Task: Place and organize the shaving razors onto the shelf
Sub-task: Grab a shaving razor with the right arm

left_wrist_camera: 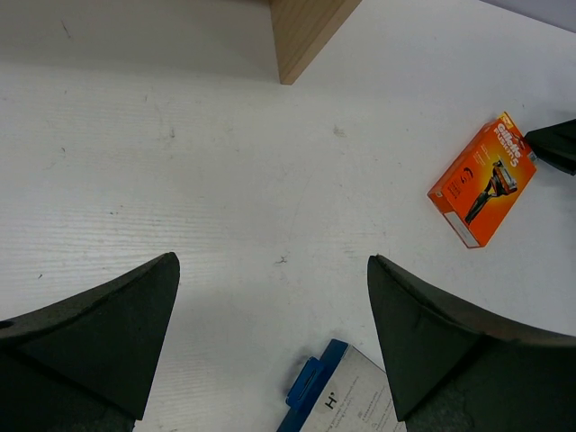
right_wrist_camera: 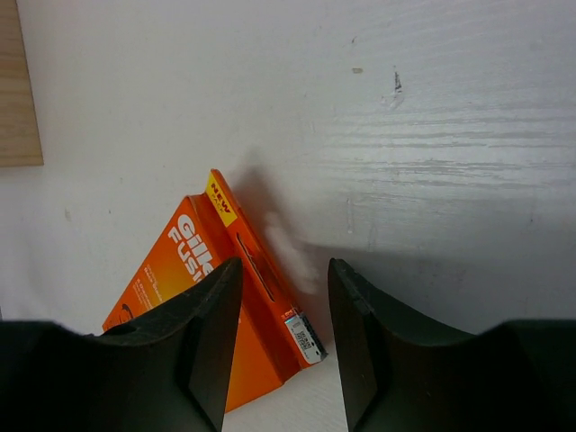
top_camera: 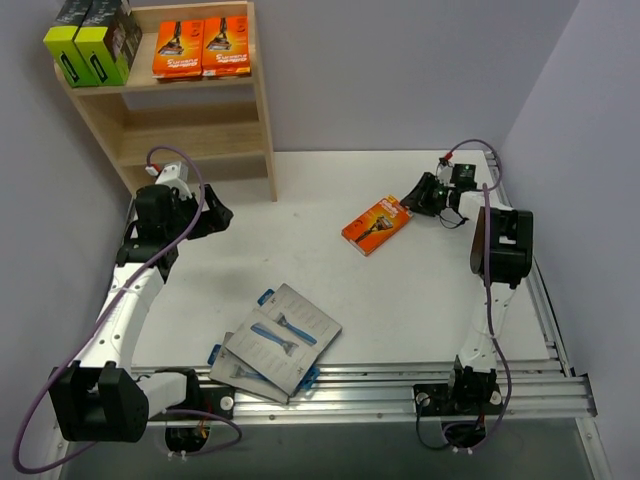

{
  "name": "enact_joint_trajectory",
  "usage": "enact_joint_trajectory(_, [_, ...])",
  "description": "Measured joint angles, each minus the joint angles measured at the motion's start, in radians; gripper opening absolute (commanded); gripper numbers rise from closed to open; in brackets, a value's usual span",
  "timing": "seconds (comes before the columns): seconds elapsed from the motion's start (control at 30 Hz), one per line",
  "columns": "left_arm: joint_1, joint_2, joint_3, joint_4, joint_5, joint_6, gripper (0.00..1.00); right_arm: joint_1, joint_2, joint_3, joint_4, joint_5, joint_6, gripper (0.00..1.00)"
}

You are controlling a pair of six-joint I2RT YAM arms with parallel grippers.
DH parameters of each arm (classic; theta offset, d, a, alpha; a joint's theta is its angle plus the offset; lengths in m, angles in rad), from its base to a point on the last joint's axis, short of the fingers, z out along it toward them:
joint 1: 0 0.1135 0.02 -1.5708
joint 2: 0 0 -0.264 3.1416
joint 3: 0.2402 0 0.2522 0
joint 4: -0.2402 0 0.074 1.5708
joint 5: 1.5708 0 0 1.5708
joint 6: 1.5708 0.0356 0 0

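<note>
One orange razor pack [top_camera: 376,224] lies on the white table right of centre. My right gripper [top_camera: 412,200] is at its right end. In the right wrist view the gripper [right_wrist_camera: 286,263] is open but half narrowed. Its left finger overlaps the pack's face [right_wrist_camera: 175,252], and a strip of table separates the right finger from the pack's edge. My left gripper [top_camera: 222,215] hangs wide open near the shelf's foot, holding nothing [left_wrist_camera: 272,258]. The wooden shelf [top_camera: 262,100] carries two orange packs [top_camera: 202,47] and two black-and-green boxes [top_camera: 92,40] on its top tier.
Grey razor cards [top_camera: 285,335] lie overlapped near the front edge, one lower left [top_camera: 245,372]; the blue hanger end of one [left_wrist_camera: 315,382] shows under my left gripper. The shelf's lower tier [top_camera: 190,140] holds nothing. Walls close in left, back and right.
</note>
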State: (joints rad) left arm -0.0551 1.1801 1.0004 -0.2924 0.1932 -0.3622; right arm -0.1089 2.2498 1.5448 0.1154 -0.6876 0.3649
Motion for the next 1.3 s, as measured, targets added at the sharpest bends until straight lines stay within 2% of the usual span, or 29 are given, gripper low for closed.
enact_joint_trajectory(0.23, [0.0,0.001,0.0,0.006,0.008,-0.001,0.94,0.007,-0.016,-0.074,0.091,-0.063,-0.004,0.34])
enact_joint_trajectory(0.27, [0.0,0.002,0.0,0.007,0.01,-0.001,0.94,0.008,-0.021,-0.085,0.097,-0.067,-0.003,0.31])
enact_joint_trajectory(0.4, [0.0,0.008,0.0,0.009,0.016,-0.002,0.94,0.018,-0.03,-0.12,0.105,-0.08,-0.002,0.09])
enact_joint_trajectory(0.6, [0.0,0.011,-0.002,0.012,0.021,-0.009,0.94,0.043,-0.053,-0.143,0.095,-0.106,0.004,0.0])
enact_joint_trajectory(0.8, [-0.002,0.013,-0.003,0.016,0.025,-0.014,0.94,0.091,-0.132,-0.145,0.053,-0.089,0.004,0.0])
enact_joint_trajectory(0.9, [-0.006,0.012,-0.007,0.025,0.041,-0.013,0.99,0.134,-0.187,-0.143,0.035,-0.09,0.003,0.0])
enact_joint_trajectory(1.0, [-0.026,0.007,-0.012,0.05,0.089,-0.004,1.0,0.188,-0.243,-0.118,0.004,-0.127,-0.006,0.0])
enact_joint_trajectory(1.07, [-0.05,-0.003,-0.013,0.069,0.126,0.01,1.0,0.225,-0.275,-0.087,-0.034,-0.15,-0.03,0.0])
enact_joint_trajectory(1.13, [-0.083,-0.02,-0.013,0.085,0.154,0.028,0.93,0.265,-0.306,-0.05,-0.082,-0.167,-0.062,0.0])
enact_joint_trajectory(1.3, [-0.186,-0.088,-0.013,0.133,0.267,0.097,0.92,0.365,-0.378,0.04,-0.22,-0.194,-0.155,0.0])
